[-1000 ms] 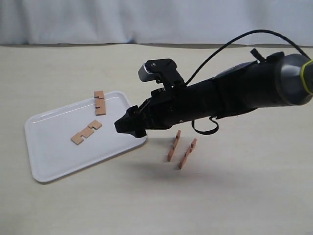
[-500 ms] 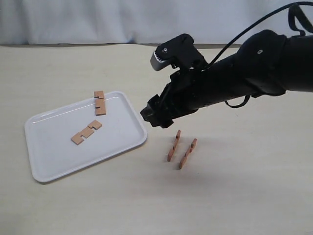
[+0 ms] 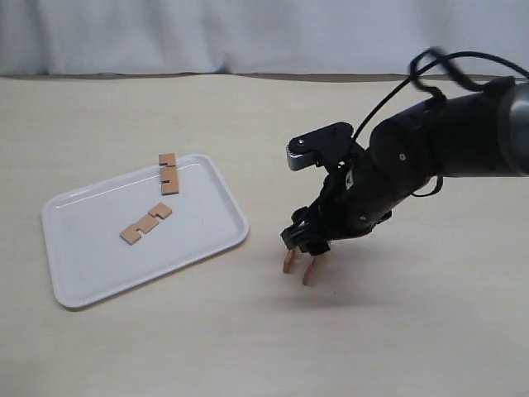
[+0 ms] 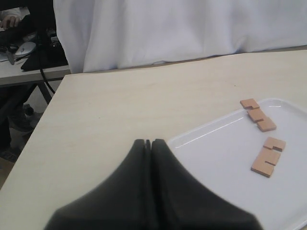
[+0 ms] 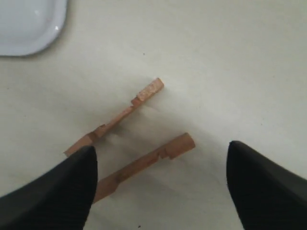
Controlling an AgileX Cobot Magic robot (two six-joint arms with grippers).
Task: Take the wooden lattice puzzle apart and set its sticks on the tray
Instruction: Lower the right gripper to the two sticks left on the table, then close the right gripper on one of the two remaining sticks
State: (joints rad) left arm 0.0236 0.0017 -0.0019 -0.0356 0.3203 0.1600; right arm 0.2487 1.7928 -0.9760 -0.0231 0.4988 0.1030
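Note:
No interlocked lattice puzzle is in view; only separate reddish-brown notched sticks show. Two sticks (image 3: 169, 174) (image 3: 146, 223) lie flat on the white tray (image 3: 99, 256). Two more sticks (image 3: 288, 263) (image 3: 311, 271) stand on edge, side by side, on the table right of the tray. My right gripper (image 3: 304, 240) is low over these two, open. In the right wrist view, one stick (image 5: 144, 165) lies between the fingers and the other stick (image 5: 115, 120) just beyond them. My left gripper (image 4: 149, 142) is shut on nothing, well back from the tray.
The beige table ends at a white curtain (image 3: 248, 33) at the back. The tray's rounded corner (image 5: 29, 24) shows a short way from the two loose sticks. The right arm's black cable (image 3: 388, 99) loops above it.
My right arm has swung from over the tray's right edge to the right and down, onto the two sticks on the table. Its jaws stay open. The sticks have not moved.

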